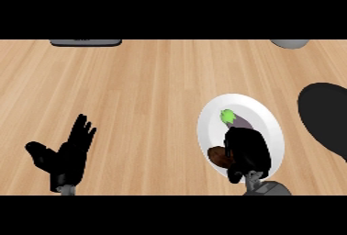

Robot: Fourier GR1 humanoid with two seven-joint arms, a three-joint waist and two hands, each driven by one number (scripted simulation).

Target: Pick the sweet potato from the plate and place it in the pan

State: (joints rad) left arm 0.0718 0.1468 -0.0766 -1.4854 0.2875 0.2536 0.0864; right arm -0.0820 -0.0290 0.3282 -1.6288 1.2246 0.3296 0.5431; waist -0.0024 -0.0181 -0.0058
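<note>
Find the sweet potato (217,156) lying on the lower left part of the white plate (261,114), a brown lump peeking out from beside the right hand (248,149). Note that hand low over the plate's lower half, touching or nearly touching the sweet potato along its right flank. Cannot tell whether released or grasping, seeing only one dark mass there. Treat the grasp as not yet proven and the step as most likely the pick itself. Centre the palm over the brown body rather than to its right, then close round the thick middle, not a tapering end, to keep it from rolling out. Stay clear of the purple vegetable with the green cap (232,118), lying just above on the same plate near the hand's far end, and avoid nudging it toward the rim. Lift straight up before any sideways travel, clearing the plate's edge without dragging the plate along. Then carry rightward to the black pan (324,114), showing only in part at the view's right edge, just beside the plate but apart from it. Lower well inside the dark floor before letting go. Leave the left hand (68,153) alone: resting open at the lower left, well apart from the plate. Ignore the dark grey thing (86,42) and the paler grey thing (290,43) cut off at the far edge of the counter (136,82).
</note>
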